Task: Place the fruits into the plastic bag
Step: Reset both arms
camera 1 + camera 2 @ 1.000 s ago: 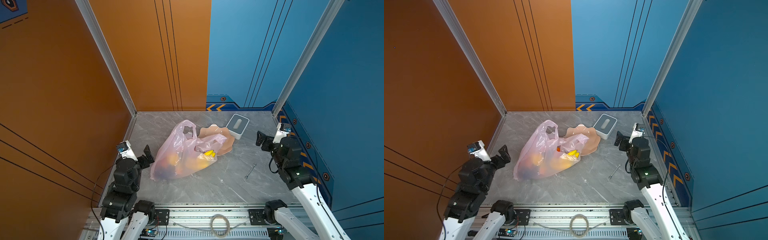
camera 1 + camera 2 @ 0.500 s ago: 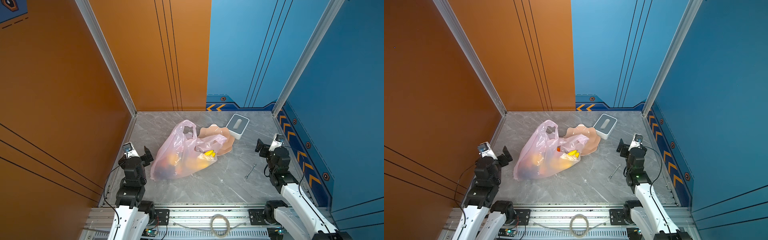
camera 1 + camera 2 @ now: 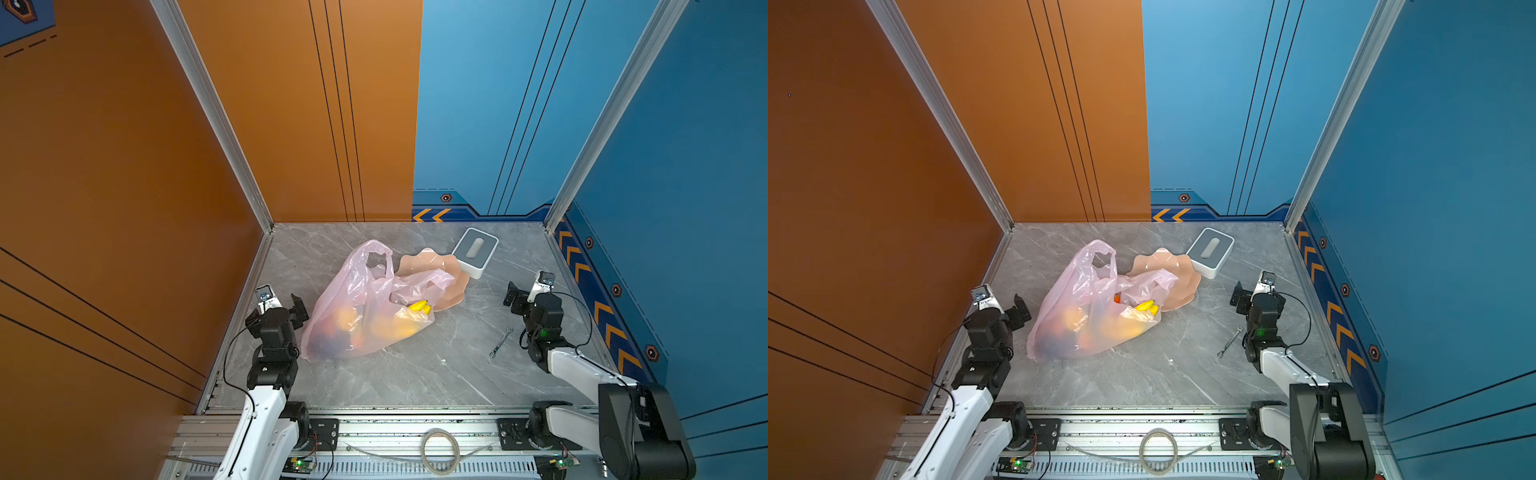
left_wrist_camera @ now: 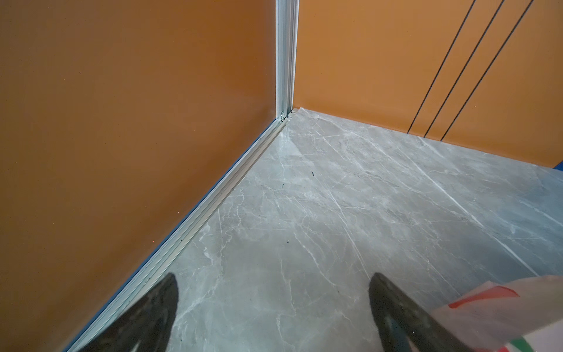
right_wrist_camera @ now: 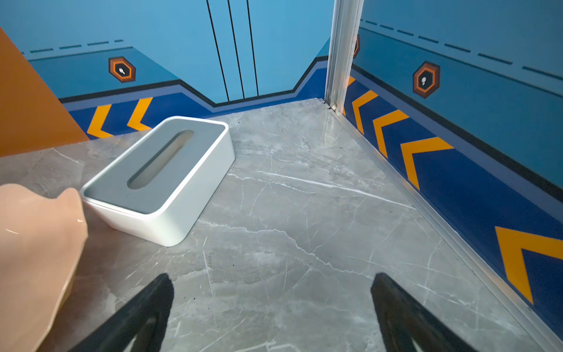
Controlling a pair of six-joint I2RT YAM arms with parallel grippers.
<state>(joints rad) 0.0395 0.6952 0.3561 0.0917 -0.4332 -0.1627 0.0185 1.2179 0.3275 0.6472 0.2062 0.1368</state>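
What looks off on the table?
A small wrench lies loose on the tabletop near the right arm, unrelated to the task. The plastic bag slumps partly over the plate, bananas showing at its mouth.

A beige wavy-edged plate (image 3: 428,262) lies on the grey marble desk (image 3: 415,374). A white-grey slotted box (image 3: 475,251) stands just beside it. A small wrench (image 3: 500,343) lies apart, near the blue side wall (image 3: 685,208).
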